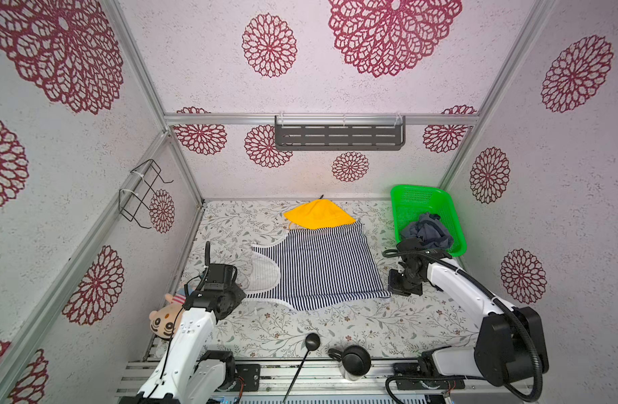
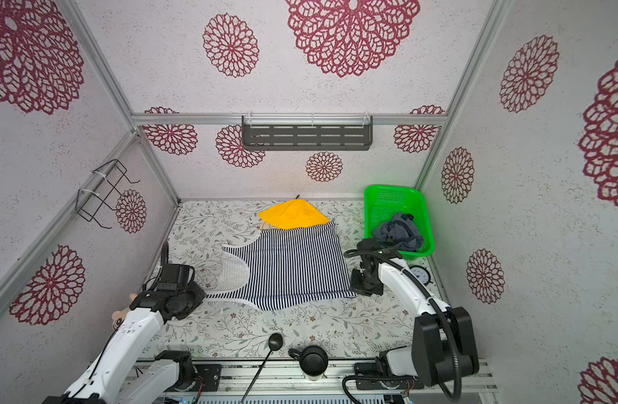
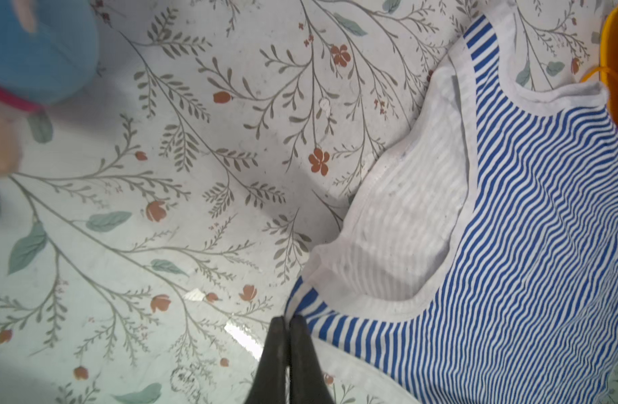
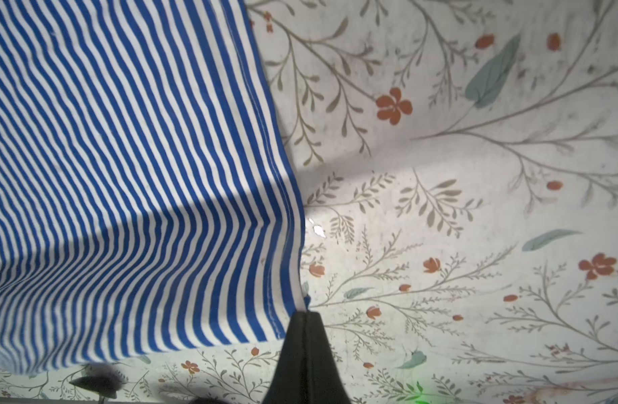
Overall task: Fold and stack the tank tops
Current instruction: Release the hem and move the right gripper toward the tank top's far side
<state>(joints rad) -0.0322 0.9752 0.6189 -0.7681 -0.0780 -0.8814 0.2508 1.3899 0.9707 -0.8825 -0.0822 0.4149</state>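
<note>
**Folding not begun: one top laid out, one in basket**

Spread flat mid-worktop (image 1: 335, 332): striped tank top (image 1: 321, 266), straps toward left arm, hem toward right arm. No fold or crease in it yet.

Pinched at near shoulder strap by left gripper (image 3: 288, 319), clenched on the strap end. Pinched at near hem corner by right gripper (image 4: 305, 313), likewise clenched on the fabric. Prob. set-up for the 1st fold, near edge carried over toward far edge; only a guess.

Overlapped along far edge by yellow cloth hat (image 1: 318, 215), touching the stripes. Could drag or get in the way of a fold that direction.

Bunched up, unfolded, in green basket (image 1: 422, 199) at far right corner: blue-grey tank top (image 1: 428, 232). No stack anywhere on the worktop, no 2nd striped top in view.

Left to do, as judged: fold striped top, then fetch, flatten + fold the blue-grey one, then stack both. Roughly at the start, w/ nearly all steps outstanding.
</note>
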